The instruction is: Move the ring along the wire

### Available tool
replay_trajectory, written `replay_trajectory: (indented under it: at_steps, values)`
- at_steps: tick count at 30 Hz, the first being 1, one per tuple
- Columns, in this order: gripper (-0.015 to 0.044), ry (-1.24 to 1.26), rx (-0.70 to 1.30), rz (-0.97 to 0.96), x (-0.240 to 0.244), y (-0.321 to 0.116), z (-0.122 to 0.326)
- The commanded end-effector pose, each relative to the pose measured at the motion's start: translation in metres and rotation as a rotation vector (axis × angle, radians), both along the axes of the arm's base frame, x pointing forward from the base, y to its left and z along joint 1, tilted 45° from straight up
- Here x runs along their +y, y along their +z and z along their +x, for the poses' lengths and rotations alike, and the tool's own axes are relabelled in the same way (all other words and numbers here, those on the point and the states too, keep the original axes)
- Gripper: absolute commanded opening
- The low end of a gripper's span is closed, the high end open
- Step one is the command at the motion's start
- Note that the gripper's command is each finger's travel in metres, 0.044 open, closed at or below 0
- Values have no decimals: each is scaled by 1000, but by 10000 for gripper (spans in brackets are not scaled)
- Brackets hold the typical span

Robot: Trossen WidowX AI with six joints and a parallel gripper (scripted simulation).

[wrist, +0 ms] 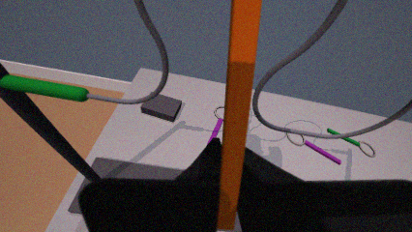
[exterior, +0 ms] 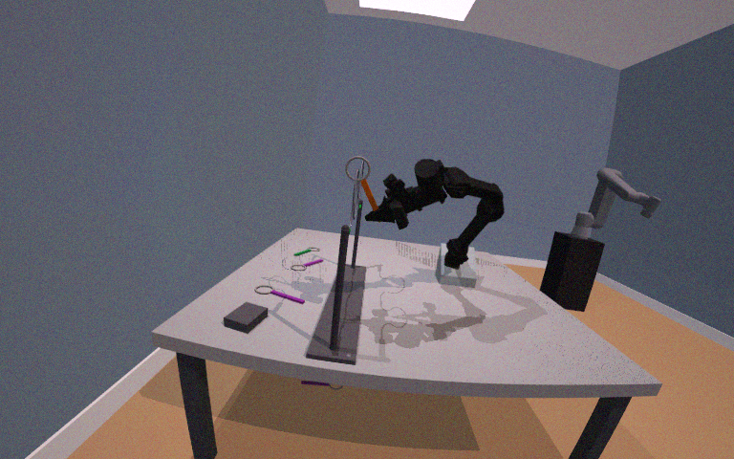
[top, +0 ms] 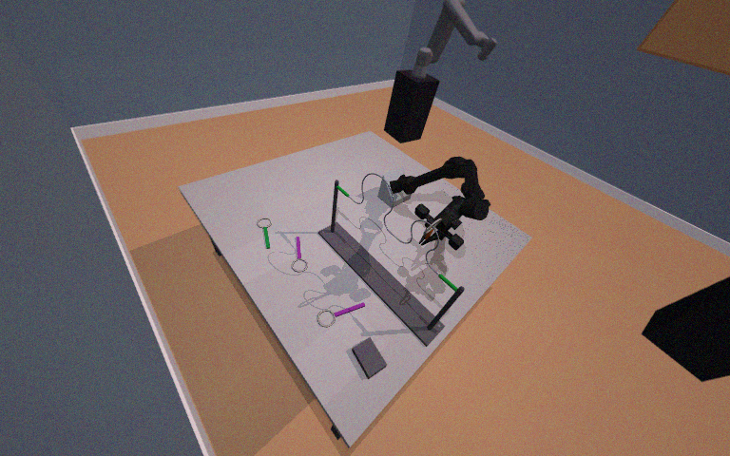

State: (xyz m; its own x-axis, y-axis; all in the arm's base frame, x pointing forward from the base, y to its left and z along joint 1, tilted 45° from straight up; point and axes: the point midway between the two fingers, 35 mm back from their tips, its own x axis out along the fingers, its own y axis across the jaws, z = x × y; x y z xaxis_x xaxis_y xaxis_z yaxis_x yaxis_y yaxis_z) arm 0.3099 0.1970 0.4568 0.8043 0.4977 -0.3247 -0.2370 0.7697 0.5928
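My gripper [top: 424, 240] [exterior: 369, 217] [wrist: 221, 144] is shut on the orange handle [exterior: 369, 195] [wrist: 241, 82] near its lower end. The handle leans up to the ring [exterior: 346, 168], which is raised above both posts in the exterior view. The grey wire [top: 427, 259] [wrist: 165, 63] appears to pass through the ring; whether they touch cannot be told. In the top view, the ring is between the posts, closer to the right one. Green parts [top: 448, 282] [top: 342, 191] [wrist: 45, 88] adjoin the right post [top: 445, 308] [exterior: 339, 290] and left post [top: 335, 209] [exterior: 356, 244].
The dark base [top: 383, 279] [exterior: 351, 318] carries the posts on the pale table [top: 278, 186]. Beyond it lie a green-handled ring [top: 266, 238] [wrist: 343, 137], purple-handled rings [top: 350, 309] [top: 298, 247] and a dark block [top: 369, 357] [exterior: 245, 316] [wrist: 161, 107].
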Motion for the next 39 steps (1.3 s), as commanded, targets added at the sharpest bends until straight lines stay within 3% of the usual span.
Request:
replay_trajectory:
  at_steps: [1,39]
  values:
    - [-150,6,17,83,4,2,-1]
    - [-150,48,145,865,26,44,-7]
